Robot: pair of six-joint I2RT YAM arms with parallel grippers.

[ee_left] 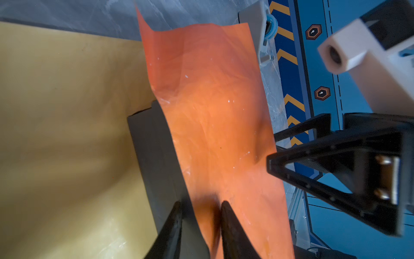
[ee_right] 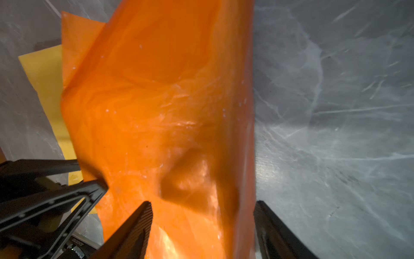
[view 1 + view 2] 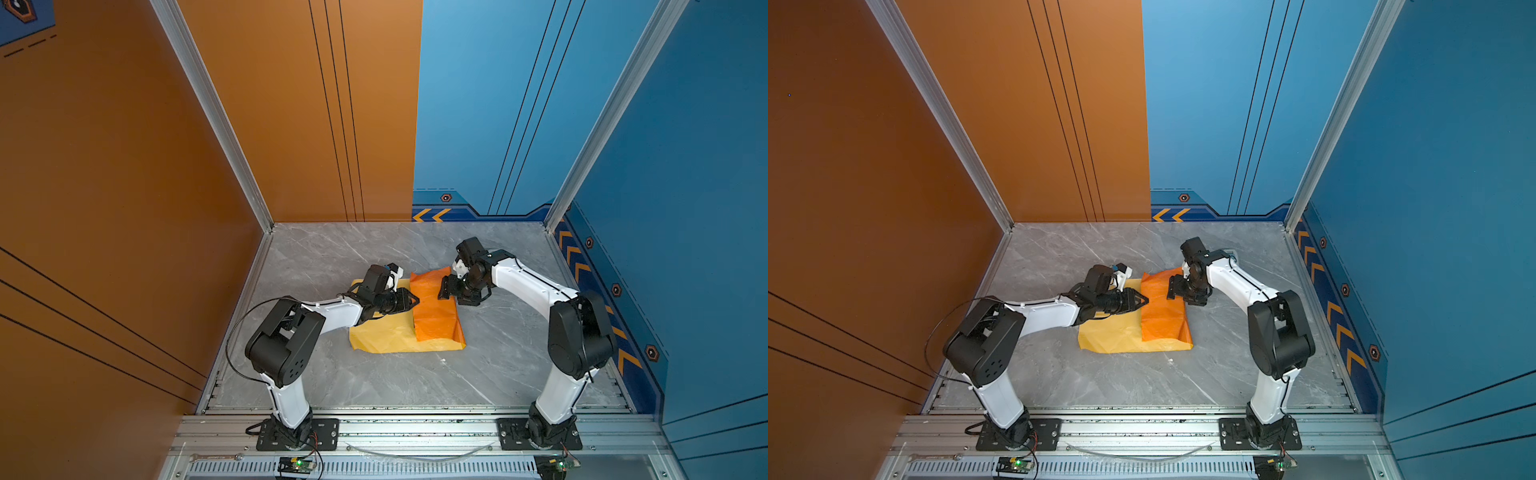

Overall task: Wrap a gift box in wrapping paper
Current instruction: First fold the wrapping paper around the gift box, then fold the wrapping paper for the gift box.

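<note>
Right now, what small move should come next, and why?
Probably press the left gripper down to pin the orange flap of the paper against the box. The flap lies loosely over the box, its edge between the left gripper's narrowly parted jaws, and the right gripper stands open above, holding nothing.

Your left arm reaches low toward the middle, with the left gripper point(image 3: 415, 300) levelled at its partner and the jaws drawn to a narrow gap. Your right arm bends inward, with the right gripper point(image 3: 444, 293) tipped downward and the jaws spread wide.
</note>
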